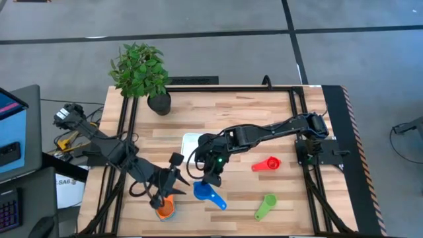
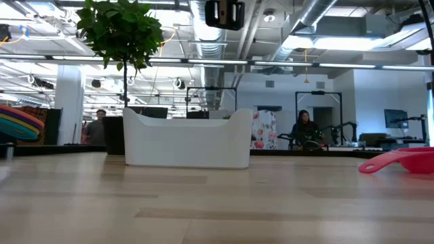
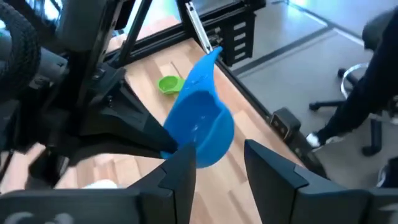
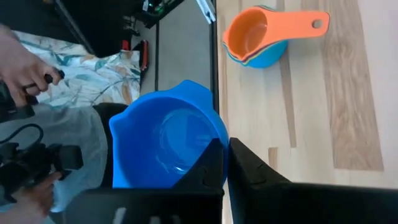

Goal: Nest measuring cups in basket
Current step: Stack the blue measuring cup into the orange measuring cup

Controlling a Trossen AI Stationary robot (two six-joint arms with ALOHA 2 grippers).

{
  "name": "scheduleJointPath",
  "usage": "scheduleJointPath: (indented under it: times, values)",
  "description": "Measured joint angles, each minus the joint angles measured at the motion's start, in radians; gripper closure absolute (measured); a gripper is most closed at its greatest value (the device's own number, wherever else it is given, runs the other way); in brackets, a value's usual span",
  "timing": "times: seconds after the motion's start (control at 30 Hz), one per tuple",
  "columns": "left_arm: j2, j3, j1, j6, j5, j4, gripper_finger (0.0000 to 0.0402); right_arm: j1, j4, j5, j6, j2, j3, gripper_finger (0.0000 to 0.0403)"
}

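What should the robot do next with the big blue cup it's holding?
Probably carry it to the orange-topped cup stack. The right gripper is shut on the blue cup rim, and the left gripper beside that stack holds nothing. The bigger blue cup likely belongs underneath the stack, so nesting there seems sensible.

Only one scrap of lettering can be made out: "SA6" is printed on a white label (image 1: pixel 65 182) left of the tabletop. Nothing else can be read.
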Motion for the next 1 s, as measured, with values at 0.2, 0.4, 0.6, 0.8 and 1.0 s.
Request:
scheduleJointPath:
  times: [0.2, 0.4, 0.6, 0.8, 1.0]
  values:
    - [0.0, 0.0, 0.027, 0.096, 0.077, 0.012, 0.0277, 0.002, 0.004, 0.0, -0.044, 0.0, 0.0, 0.0384]
    - [0.0, 0.0, 0.059, 0.193, 0.174, 0.015, 0.0281, 0.009, 0.018, 0.001, -0.06, 0.0, -0.001, 0.0387]
    - [0.0, 0.0, 0.061, 0.332, 0.179, 0.019, 0.0281, 0.017, 0.024, 0.002, -0.059, 0.0, -0.001, 0.0384]
    - [0.022, 0.002, 0.068, 0.347, 0.194, 0.082, 0.0281, 0.021, 0.033, 0.056, -0.062, 0.0, -0.001, 0.0387]
    - [0.035, 0.0, 0.069, 0.33, 0.173, 0.054, 0.0281, 0.02, -0.066, 0.115, -0.092, 0.001, -0.001, 0.0381]
